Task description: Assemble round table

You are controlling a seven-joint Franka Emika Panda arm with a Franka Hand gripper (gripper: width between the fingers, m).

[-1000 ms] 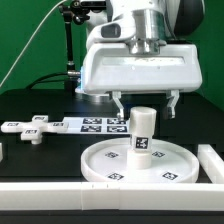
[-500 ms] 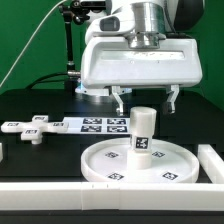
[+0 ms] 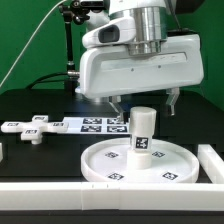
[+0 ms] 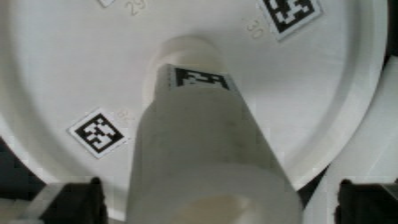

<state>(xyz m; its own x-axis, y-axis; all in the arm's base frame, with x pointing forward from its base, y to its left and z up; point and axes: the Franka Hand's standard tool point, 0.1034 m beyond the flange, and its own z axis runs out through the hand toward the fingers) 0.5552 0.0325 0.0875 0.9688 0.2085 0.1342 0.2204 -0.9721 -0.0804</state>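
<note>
Leg (image 3: 141,131) upright at the middle of disc (image 3: 100,160) — short, thick, white, one tag on its side; disc rimmed, flat, tags dotted over its face. Gripper (image 3: 145,103) just above, spread wide, a finger either side of the leg top and clear of it — turned a little from a second ago. Probably a release between screwing turns, seating likely unfinished. Cross (image 3: 30,128) well apart toward the exterior view's left, beside marker board (image 3: 95,124).
</note>
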